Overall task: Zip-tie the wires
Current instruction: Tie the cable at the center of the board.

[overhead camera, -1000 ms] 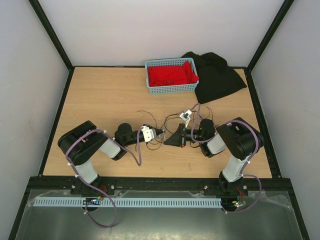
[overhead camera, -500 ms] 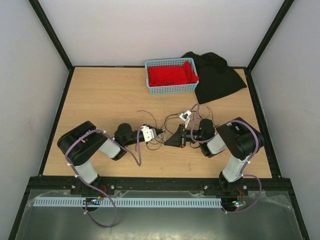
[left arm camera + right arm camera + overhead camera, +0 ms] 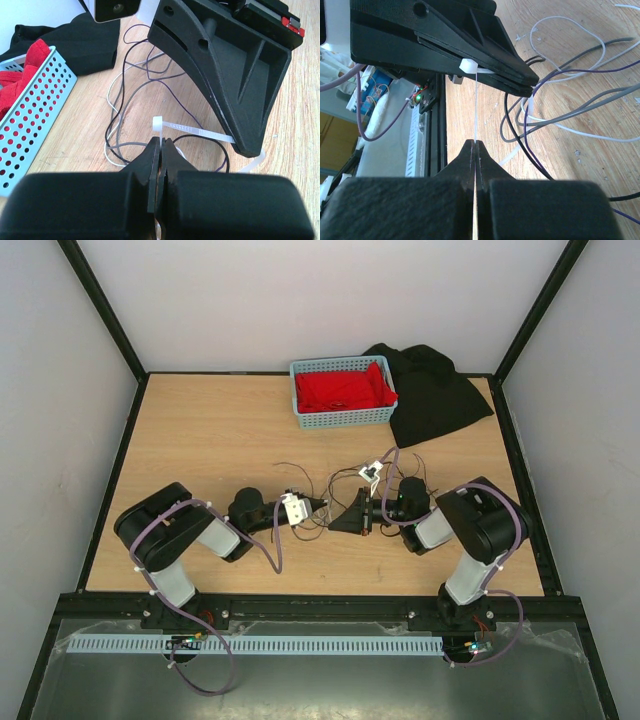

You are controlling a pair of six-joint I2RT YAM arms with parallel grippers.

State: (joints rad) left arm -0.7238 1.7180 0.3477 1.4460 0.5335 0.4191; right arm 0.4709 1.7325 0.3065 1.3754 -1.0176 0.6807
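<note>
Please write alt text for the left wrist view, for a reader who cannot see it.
The left pincer is closed on a white zip tie just under its head, and the strap runs right to the tip of the right pincer. Thin wires loop on the wooden table, with a blue basket at left.

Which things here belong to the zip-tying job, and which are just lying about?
Job: wires, zip tie, left gripper and right gripper, both shut on the tie.
Lying about: blue basket, red cloth inside it, black cloth beside it.
</note>
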